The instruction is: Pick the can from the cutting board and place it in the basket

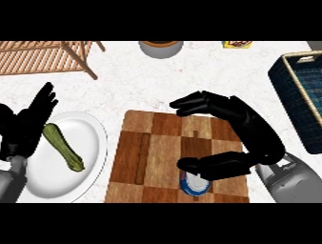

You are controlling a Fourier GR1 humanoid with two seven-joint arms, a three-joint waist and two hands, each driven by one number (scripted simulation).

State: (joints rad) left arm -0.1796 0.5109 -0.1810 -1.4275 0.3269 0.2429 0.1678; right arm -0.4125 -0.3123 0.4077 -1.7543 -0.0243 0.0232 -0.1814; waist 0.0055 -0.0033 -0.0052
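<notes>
A wooden cutting board (156,152) lies in the middle of the counter. Near its front edge, just right of centre, stands the can (194,184), seen from above with a white top and a blue rim; my right thumb partly covers it. My right hand (252,131) hovers over the board's right half, fingers arched toward the board's back edge and thumb stretched out just above the can, not closed round it. The dark blue woven basket (301,102) sits at the right edge of the counter. My left hand (23,126) rests open at the left, fingers up.
A white plate (86,143) with a green zucchini (63,146) lies left of the board, next to my left hand. A wooden slatted rack (37,57) fills the back left. A grey pot (161,47) and a small yellow packet (238,44) stand at the back edge.
</notes>
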